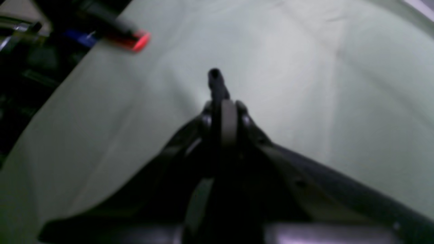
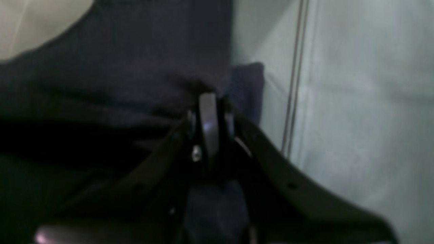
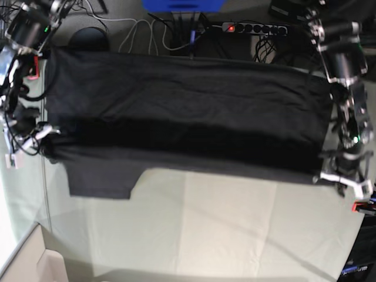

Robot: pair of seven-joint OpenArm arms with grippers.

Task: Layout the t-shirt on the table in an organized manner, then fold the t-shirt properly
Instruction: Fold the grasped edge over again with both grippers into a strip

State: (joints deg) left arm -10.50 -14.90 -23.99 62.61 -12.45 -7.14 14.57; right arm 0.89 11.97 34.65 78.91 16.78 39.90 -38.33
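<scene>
The black t-shirt (image 3: 188, 100) lies spread wide across the far half of the table (image 3: 205, 229), one sleeve (image 3: 100, 179) hanging toward the front left. Its front edge runs taut between my two grippers. My right gripper (image 3: 46, 134) sits at the shirt's left end; in the right wrist view it (image 2: 208, 98) is shut with dark t-shirt fabric (image 2: 118, 67) bunched at its tips. My left gripper (image 3: 338, 176) is at the shirt's right corner. In the left wrist view it (image 1: 222, 101) is shut, a small nub of the black t-shirt (image 1: 215, 77) poking out past the tips.
A red-orange clamp (image 1: 137, 40) grips the table edge near my left gripper, showing in the base view as the clamp (image 3: 359, 206). A power strip (image 3: 252, 27), cables and a blue box (image 3: 182, 4) lie behind the table. Pale cloth (image 1: 305, 67) covers the table's near half.
</scene>
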